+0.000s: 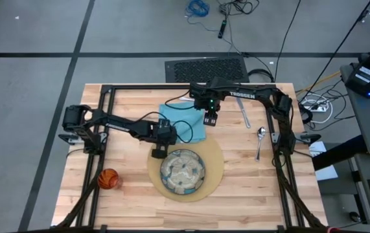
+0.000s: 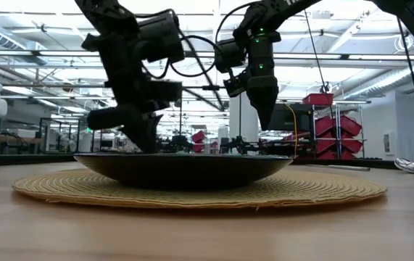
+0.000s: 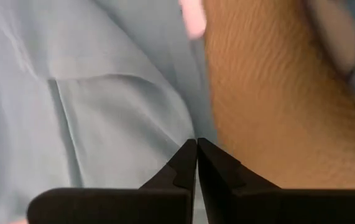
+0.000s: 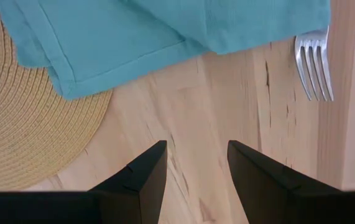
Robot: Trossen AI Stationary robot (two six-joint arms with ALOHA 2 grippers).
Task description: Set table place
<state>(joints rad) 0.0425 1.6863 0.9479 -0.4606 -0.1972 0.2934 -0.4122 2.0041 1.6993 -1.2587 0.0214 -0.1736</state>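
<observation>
Left pincer (image 1: 159, 153) down at the far-left rim of the mat (image 1: 216, 169), jaws fully closed; left wrist view shows the two tips (image 3: 196, 163) pressed together right at the line where napkin (image 3: 90, 93) meets mat (image 3: 276, 106). Cannot tell if any cloth is pinched between them.

Right pincer (image 1: 211, 120) hovers above the tabletop (image 1: 249, 194) near the far edge, just right of the napkin (image 1: 183, 123), jaws partly apart, holding nothing; right wrist view shows bare wood between its fingers (image 4: 141, 177).

Round tan mat near the middle of the tabletop, a bit toward the near edge. Blue-patterned plate (image 1: 182, 171) on the mat, offset to its left side. Light-blue napkin lies rumpled on the wood behind the mat, one corner overlapping the mat's far-left rim.

Fork (image 4: 314, 65): tines poke out from under the napkin's edge in the right wrist view; the rest is hidden.

Knife (image 1: 243, 111) flat on the wood toward the far right corner, right of the right pincer. Spoon (image 1: 260, 139) just right of it, nearer the right edge, bowl pointing to the far edge. Knife and spoon well apart from the mat.

Orange cup (image 1: 109, 178) near the left edge toward the near left corner, well apart from the mat; looks tipped on its side.
</observation>
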